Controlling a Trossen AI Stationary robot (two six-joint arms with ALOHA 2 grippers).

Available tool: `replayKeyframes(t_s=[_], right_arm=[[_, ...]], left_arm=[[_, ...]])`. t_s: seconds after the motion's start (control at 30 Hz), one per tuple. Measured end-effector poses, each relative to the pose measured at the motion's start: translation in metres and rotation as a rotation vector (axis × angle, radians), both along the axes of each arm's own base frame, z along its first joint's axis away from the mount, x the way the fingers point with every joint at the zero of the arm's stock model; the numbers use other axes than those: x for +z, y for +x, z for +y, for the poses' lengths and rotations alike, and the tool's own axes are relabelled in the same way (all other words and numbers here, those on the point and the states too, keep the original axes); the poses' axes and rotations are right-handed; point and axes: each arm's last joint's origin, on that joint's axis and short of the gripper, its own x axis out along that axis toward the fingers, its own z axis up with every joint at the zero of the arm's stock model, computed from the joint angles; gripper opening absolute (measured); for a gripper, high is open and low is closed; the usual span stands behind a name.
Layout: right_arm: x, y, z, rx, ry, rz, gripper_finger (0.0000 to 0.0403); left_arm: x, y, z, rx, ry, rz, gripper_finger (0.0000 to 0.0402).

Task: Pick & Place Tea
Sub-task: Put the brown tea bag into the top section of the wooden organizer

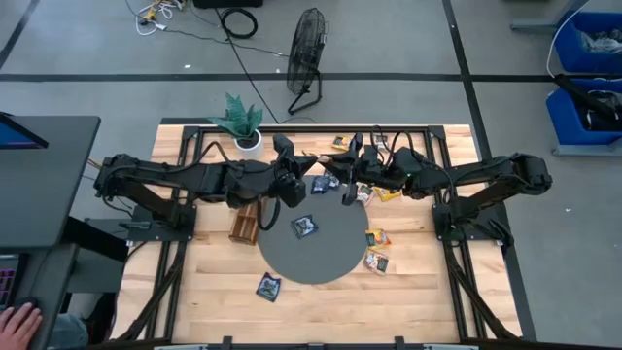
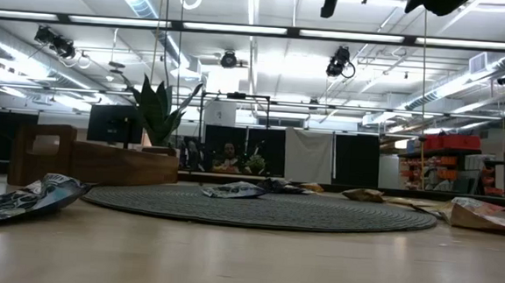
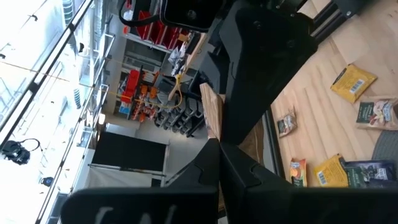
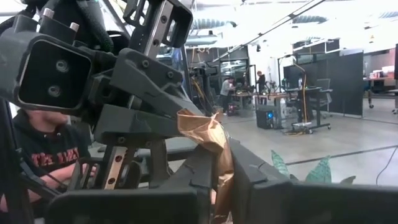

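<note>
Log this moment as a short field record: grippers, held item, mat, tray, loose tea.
left gripper: above the mat's far side, shut on the tan sachet
right gripper: facing it, shut on the same sachet
held item: tan sachet, crumpled, raised off the table
mat: dark sachets lie on it
tray: at the mat's left edge
loose tea: dark packet near the front; two yellow-orange sachets right of the mat

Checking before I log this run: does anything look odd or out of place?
Yes. Both grippers meet high above the mat, and a crumpled tan sachet is pinched between the right gripper's jaws and the left gripper, as if handed over mid-air. Other sachets lie scattered, several off the mat.
</note>
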Motion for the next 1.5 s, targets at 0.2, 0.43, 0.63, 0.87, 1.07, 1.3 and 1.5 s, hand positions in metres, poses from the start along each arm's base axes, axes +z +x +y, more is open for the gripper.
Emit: replayKeyframes(t_s=[0.2,0.43,0.63,0.87,1.07,1.3,1.5], right_arm=[[0.001,0.000,0.000,-0.003,-0.033,0.005,0.0020],[0.005,-0.005,-0.002,-0.039,-0.094,0.009,0.0016],[0.016,-0.015,-0.002,-0.047,-0.203,-0.004,0.0016],[0.026,-0.020,0.000,-0.015,-0.435,0.114,0.0016],[0.039,-0.017,0.001,-0.029,-0.649,0.237,0.0016],[0.048,-0.016,0.004,-0.036,-0.895,0.312,0.0016],[0.046,-0.016,0.013,-0.025,-1.056,0.325,0.0016]], left_arm=[[0.001,0.000,-0.003,0.032,0.005,-0.015,0.0008],[0.009,-0.008,-0.008,0.211,0.011,-0.102,0.0026],[0.027,-0.020,-0.007,0.431,-0.254,-0.499,0.0026],[0.068,-0.064,0.007,0.287,-0.870,-1.086,0.0017],[0.075,-0.083,0.026,0.050,-1.391,-1.143,0.0005],[0.048,-0.087,0.049,0.245,-1.963,-0.956,0.0008],[0.031,-0.068,0.061,0.360,-2.154,-0.874,0.0014]])
